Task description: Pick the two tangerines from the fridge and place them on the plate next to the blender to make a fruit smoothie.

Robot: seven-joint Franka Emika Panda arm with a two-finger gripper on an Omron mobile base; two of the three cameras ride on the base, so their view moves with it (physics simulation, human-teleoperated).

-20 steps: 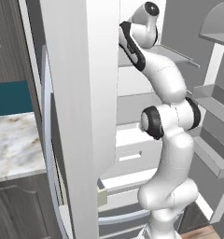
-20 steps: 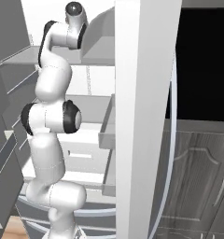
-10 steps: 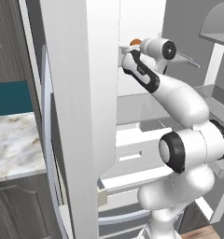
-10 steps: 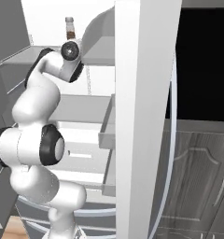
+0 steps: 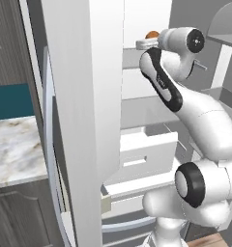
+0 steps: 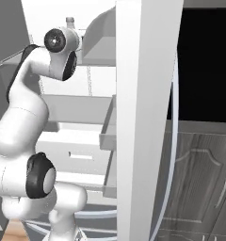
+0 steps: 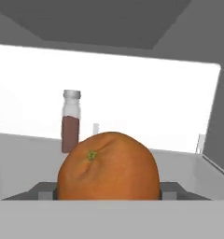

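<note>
Round orange tangerine (image 7: 108, 166) with small green stem dimple close at bottom centre, between two small dark finger tips (image 7: 45, 191) touching its left and right sides. Beyond, grey fridge shelf (image 7: 179, 161), white back wall. Small clear bottle with brown contents, grey cap (image 7: 71, 121) upright, behind left side of tangerine.

One tangerine (image 7: 108, 166), one bottle (image 7: 71, 121), one open fridge (image 5: 84, 96), one arm (image 5: 195, 120).
</note>
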